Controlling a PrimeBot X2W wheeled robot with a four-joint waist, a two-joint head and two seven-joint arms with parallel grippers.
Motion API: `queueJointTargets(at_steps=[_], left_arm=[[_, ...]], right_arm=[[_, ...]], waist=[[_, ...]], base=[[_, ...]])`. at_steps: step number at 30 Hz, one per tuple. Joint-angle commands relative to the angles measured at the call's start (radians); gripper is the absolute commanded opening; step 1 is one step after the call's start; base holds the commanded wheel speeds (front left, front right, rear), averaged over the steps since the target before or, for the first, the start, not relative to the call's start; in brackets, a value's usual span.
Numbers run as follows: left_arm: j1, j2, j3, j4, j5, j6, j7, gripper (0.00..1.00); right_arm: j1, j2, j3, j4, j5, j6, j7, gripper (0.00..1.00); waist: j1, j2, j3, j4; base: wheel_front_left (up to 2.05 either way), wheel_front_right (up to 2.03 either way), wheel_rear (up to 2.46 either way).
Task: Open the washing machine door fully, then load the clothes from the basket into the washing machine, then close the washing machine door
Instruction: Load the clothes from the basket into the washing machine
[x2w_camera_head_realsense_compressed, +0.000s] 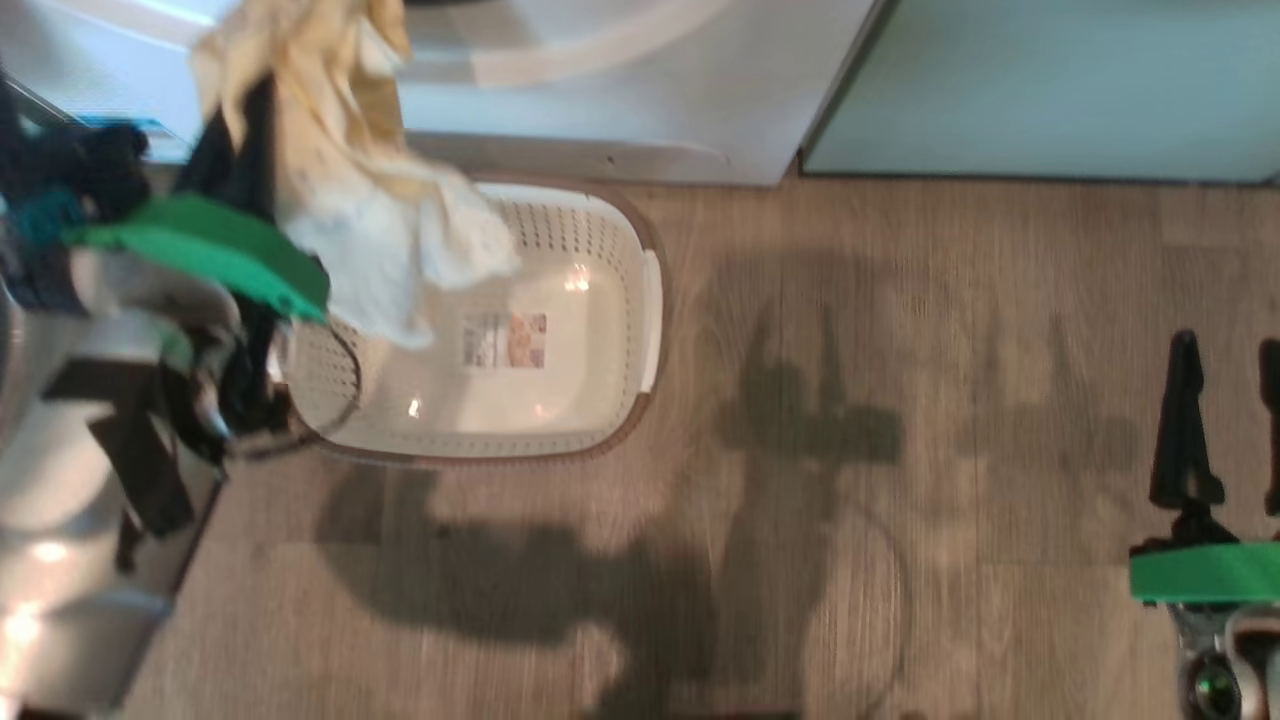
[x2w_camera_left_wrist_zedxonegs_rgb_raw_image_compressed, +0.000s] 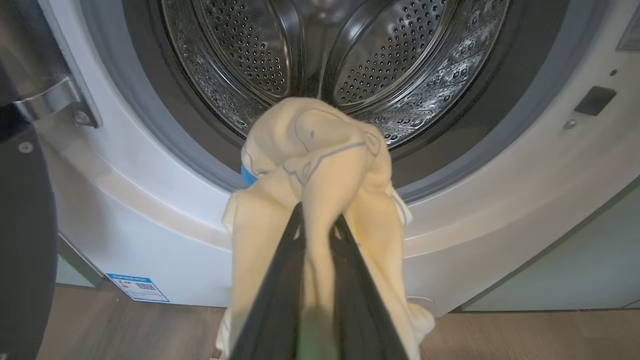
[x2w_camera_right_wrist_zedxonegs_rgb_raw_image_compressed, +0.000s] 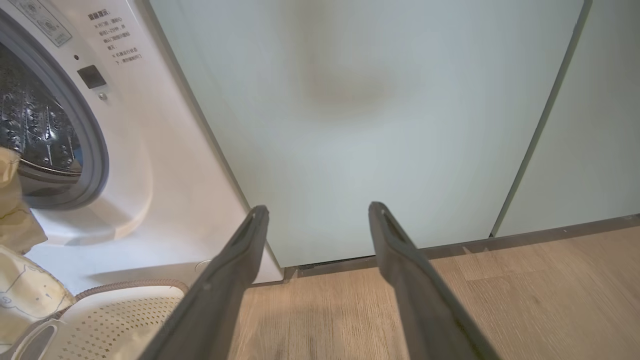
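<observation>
One basket, left hand clamping clothes, right hand spread

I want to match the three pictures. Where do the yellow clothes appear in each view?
Head view: the clothes hang at upper left, overlapping the basket.
Left wrist view: centre, pinched by the left gripper, before the open drum.
Right wrist view: left edge, lower half.
Shared landmark: the washing machine, its white front in every view.
</observation>
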Motion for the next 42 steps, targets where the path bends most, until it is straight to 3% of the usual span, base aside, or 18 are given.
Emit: queueJointTargets(at_steps=[1,27,36,42], left_arm=[[-0.073,0.061,0.052,-0.005,-0.006,-0.008,0.016,0.0],[-0.859,0.222,-0.007,0.453,0.037,-0.118,0.382,0.0],[-1.049,0.248,-0.068,0.539,0.122,-0.16,0.345,0.0],[-1.131,0.256,-0.089,0.557,0.182,-0.157,0.199,0.0]], right_arm=[[-0.021,-0.016,0.029,-0.02,0.012,-0.003,-0.015,1.0],[-0.154,-0.016,0.13,0.022,0.141,-0.003,-0.041,1.0],[-0.175,-0.016,0.163,0.025,0.184,-0.003,-0.041,1.0],[-0.187,-0.016,0.172,0.026,0.199,-0.003,-0.041,1.0]], waist=[[-0.0003,0.0,0.055,-0.035],[-0.0003,0.0,0.311,-0.22],[-0.0003,0.0,0.379,-0.282],[-0.0003,0.0,0.413,-0.307]], base=[[0.0,0.0,0.0],[0.0,0.0,0.0],[0.0,0.0,0.0],[0.0,0.0,0.0]])
